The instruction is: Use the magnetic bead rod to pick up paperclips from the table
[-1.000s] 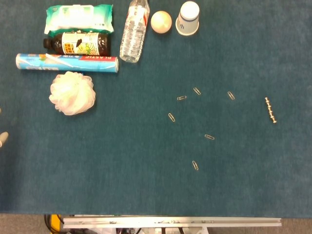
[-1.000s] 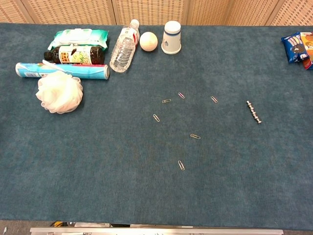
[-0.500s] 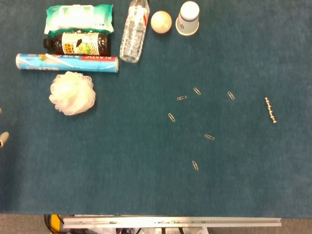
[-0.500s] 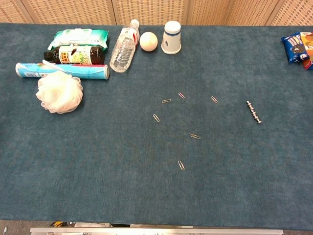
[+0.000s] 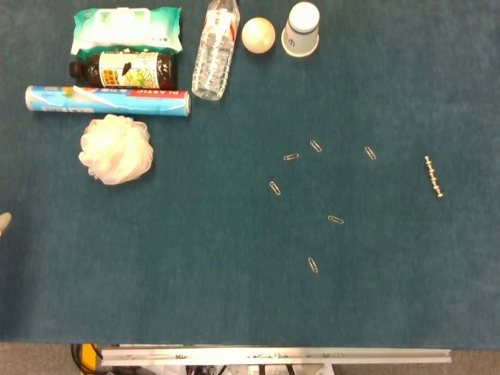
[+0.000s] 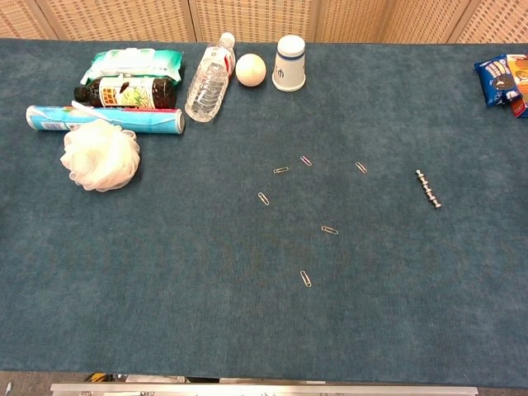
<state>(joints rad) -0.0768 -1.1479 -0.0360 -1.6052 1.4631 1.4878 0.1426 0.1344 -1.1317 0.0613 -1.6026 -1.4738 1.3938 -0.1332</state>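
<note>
The magnetic bead rod [image 5: 433, 176] lies flat near the right edge of the worktop [image 5: 234, 297], untouched, so nothing is picked up yet. The paperclips [image 5: 312, 265] are scattered singly toward the middle, well apart from the rod, which I judge gives room to sweep it over each. Only a pale tip of my left hand [image 5: 4, 222] shows at the left edge; whether its fingers are apart I cannot tell. My right hand is out of sight.
</note>
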